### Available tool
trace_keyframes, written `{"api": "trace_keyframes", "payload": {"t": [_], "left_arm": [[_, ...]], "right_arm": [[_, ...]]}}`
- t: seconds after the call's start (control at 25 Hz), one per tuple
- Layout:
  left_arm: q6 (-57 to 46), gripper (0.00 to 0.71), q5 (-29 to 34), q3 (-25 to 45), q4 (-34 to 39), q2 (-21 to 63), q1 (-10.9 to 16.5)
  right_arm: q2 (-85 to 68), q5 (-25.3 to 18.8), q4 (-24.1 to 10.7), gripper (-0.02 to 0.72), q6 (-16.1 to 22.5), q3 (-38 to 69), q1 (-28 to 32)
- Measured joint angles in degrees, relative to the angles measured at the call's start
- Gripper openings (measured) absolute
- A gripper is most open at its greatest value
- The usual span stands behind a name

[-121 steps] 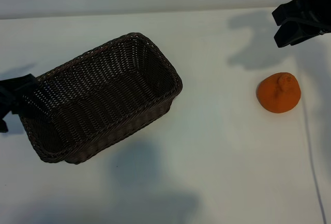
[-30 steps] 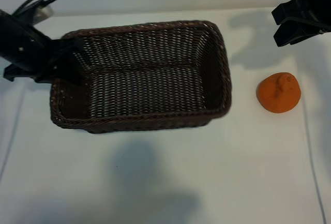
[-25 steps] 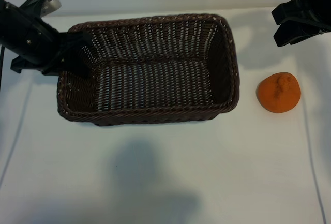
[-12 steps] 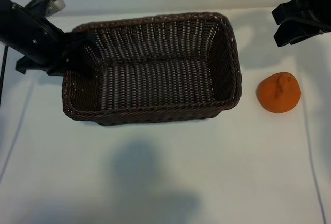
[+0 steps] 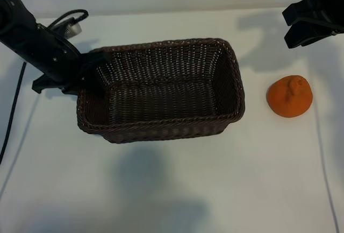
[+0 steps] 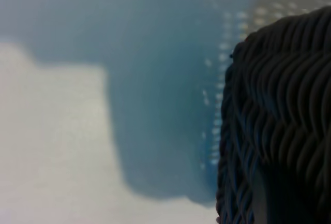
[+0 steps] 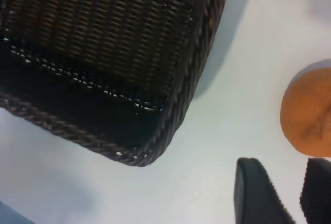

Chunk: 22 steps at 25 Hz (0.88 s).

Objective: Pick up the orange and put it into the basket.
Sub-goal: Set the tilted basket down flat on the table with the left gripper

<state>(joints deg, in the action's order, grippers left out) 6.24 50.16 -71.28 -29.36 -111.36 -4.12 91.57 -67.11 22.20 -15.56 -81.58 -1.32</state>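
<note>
orange (image 5: 289, 96) untouched; left gripper (image 5: 86, 74) grips basket (image 5: 161, 131)

Dark brown woven basket (image 5: 161, 131), matte orange fruit (image 5: 289, 96), seemingly white table (image 5: 215, 190).

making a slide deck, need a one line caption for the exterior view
Left hand grips the basket by its end rim; the orange sits on the table beneath the raised, open right hand.

The left gripper (image 5: 88, 74) has swung the basket (image 5: 161, 131) (formerly slanted) square and rightward.
</note>
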Motion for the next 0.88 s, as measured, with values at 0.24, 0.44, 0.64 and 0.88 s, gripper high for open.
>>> {"api": "trace_keyframes", "payload": {"t": [0.24,0.44,0.64,0.88], "left_arm": [[0.3,0.152,-0.41,0.0,-0.05,-0.45,0.0],[0.69,0.152,-0.62,0.0,-0.05,-0.5,0.0],[0.86,0.152,-1.37,0.0,-0.05,-0.5,0.0],[1.91,0.152,-1.23,-0.65,-0.05,-0.5,0.0]], "right_arm": [[0.0,0.0,0.0,0.257,0.0,0.0,0.0],[0.0,0.0,0.0,0.257,0.0,0.0,0.0],[0.0,0.0,0.0,0.257,0.0,0.0,0.0],[0.0,0.0,0.0,0.257,0.0,0.0,0.0]]}}
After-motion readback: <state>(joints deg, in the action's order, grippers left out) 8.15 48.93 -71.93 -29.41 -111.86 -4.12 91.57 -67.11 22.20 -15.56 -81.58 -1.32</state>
